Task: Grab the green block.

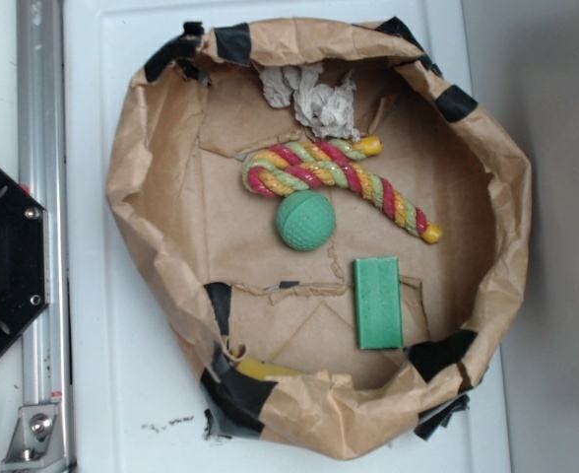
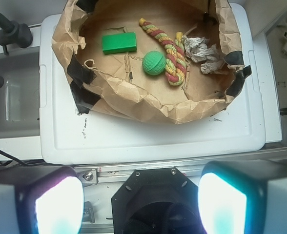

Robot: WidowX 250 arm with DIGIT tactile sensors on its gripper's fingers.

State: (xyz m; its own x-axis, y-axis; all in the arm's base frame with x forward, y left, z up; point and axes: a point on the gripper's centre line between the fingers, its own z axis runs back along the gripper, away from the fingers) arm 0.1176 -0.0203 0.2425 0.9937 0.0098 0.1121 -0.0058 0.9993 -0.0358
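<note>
Clearly the approach has not begun: the gripper (image 2: 141,207) hangs high and back from the paper bowl (image 1: 152,148), its two glowing fingers (image 2: 58,204) spread wide with nothing between them, as the wrist view shows. In the exterior view the gripper itself is not visible.

Inside the bowl the block (image 1: 378,303) lies flat on the brown paper floor, near the wall on the side away from the black mount (image 1: 4,261). Relative to the ball (image 1: 305,220), it sits close by but apart, with a clear strip of paper between them. The rope (image 1: 339,177) lies beyond the ball, with one end close to the block, and a crumpled wad (image 1: 314,99) sits past the rope against the wall.

In the exterior view the block's long axis runs almost straight up and down the picture, tilted only a touch. In the wrist view that same axis runs nearly left to right, with the block (image 2: 119,43) left of the ball (image 2: 154,63).

My judgement is that the next move is to carry the gripper over the bowl wall, centre it above the block, and turn it so the fingers close across the short width rather than along the length. Then it must descend. The nearby wall and a torn paper fold beside the block could catch a finger, so the descent should be straight.
</note>
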